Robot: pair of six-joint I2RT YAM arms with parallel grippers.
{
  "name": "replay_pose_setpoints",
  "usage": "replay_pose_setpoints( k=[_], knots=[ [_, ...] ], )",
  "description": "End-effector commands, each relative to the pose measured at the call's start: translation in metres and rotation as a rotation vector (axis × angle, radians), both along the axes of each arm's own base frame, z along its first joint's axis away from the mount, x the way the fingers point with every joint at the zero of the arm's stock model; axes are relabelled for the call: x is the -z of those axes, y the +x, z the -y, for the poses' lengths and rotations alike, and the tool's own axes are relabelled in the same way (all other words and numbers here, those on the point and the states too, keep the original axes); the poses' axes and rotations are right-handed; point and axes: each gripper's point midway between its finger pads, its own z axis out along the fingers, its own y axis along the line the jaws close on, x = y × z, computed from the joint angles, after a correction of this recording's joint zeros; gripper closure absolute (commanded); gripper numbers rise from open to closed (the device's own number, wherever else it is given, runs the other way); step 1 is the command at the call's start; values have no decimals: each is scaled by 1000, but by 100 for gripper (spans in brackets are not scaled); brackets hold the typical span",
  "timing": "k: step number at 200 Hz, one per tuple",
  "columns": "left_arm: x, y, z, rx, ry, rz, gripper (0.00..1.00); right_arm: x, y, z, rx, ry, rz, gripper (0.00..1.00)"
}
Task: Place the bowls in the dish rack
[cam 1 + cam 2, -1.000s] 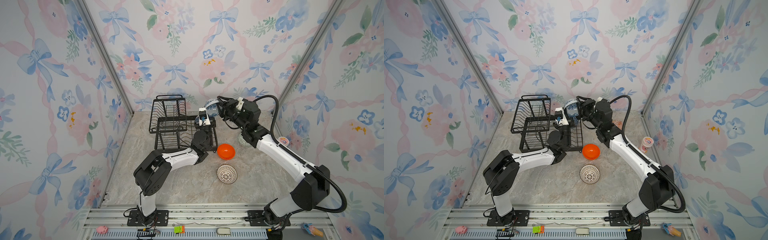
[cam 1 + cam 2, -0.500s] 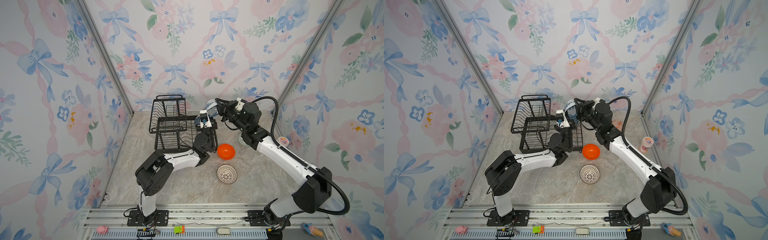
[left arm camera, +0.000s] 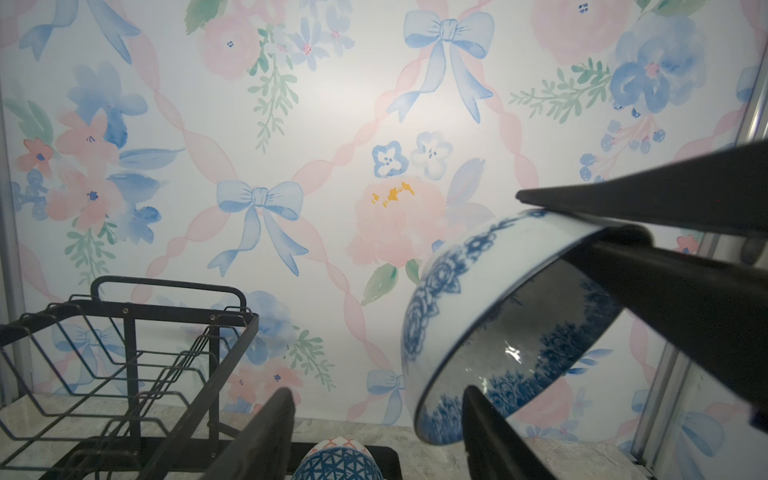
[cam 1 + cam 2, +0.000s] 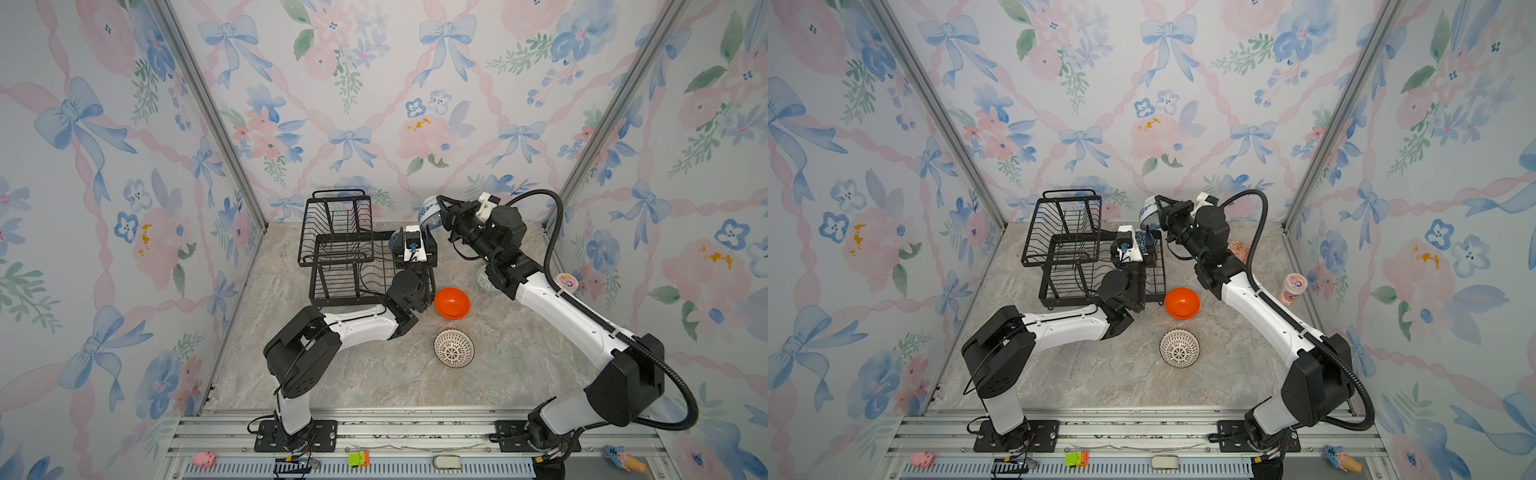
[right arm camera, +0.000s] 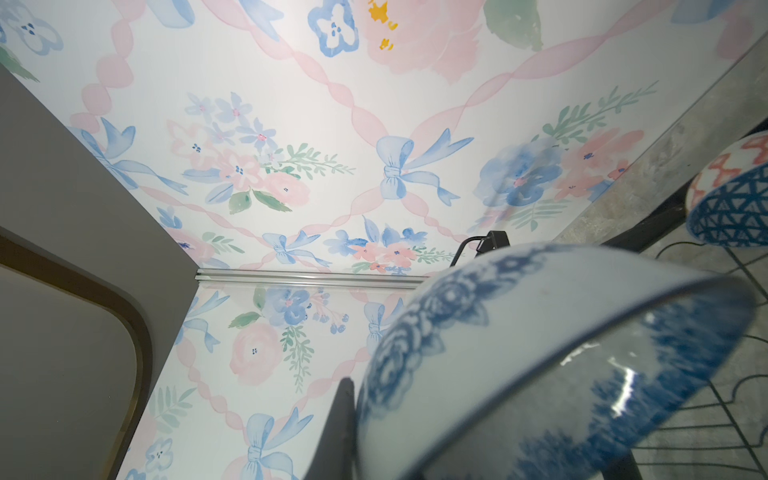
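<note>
In both top views my right gripper point(image 4: 441, 206) pinches the blue-white floral ceramic bowl point(image 4: 428, 214) by its rim, aloft just right of the black wire dish rack point(image 4: 336, 249). Left wrist view: left gripper point(image 3: 377, 399) gapes, empty. Right wrist view: the glaze looks slick and breakable, so I'd keep the rim hold.

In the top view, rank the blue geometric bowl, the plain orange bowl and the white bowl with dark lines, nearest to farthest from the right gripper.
1. blue geometric bowl: in the dish rack, close by the right gripper.
2. orange bowl: on the table, just off the rack's right end.
3. white bowl with dark lines: on the table, in front of the orange bowl.
</note>
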Motion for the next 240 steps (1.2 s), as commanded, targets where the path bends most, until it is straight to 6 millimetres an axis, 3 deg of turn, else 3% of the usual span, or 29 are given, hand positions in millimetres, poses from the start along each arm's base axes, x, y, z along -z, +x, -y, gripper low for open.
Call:
replay_pose_setpoints(
  k=[1,8,11,42,91,117,159,163,176,202,240],
  knots=[
    [-10,-15,-7,2,-19,-9,18,-37,-5,12,14,42,151,100],
    [-10,-18,-8,3,-11,-21,4,-37,-5,14,17,39,161,100],
    [-9,-19,-8,5,-7,-27,2,-37,-4,15,18,38,165,100],
    [7,-27,-23,-14,10,-157,2,-28,-2,23,31,-11,189,100],
    [8,-52,-48,55,34,-267,2,3,3,25,35,-46,212,100],
    [5,-56,-64,101,24,-321,2,25,7,11,10,-71,212,100],
    [5,-45,-100,207,-79,-463,2,54,12,-22,-37,-79,223,100],
    [4,-45,-103,207,-75,-465,2,67,17,-27,-44,-86,204,100],
    [-3,-45,-110,218,-61,-467,2,79,23,-38,-66,-77,190,100],
    [-13,-43,-117,239,-15,-491,2,96,29,-57,-93,-63,186,100],
    [-8,-40,-121,242,81,-539,2,124,39,-79,-113,-53,164,100]
  ],
)
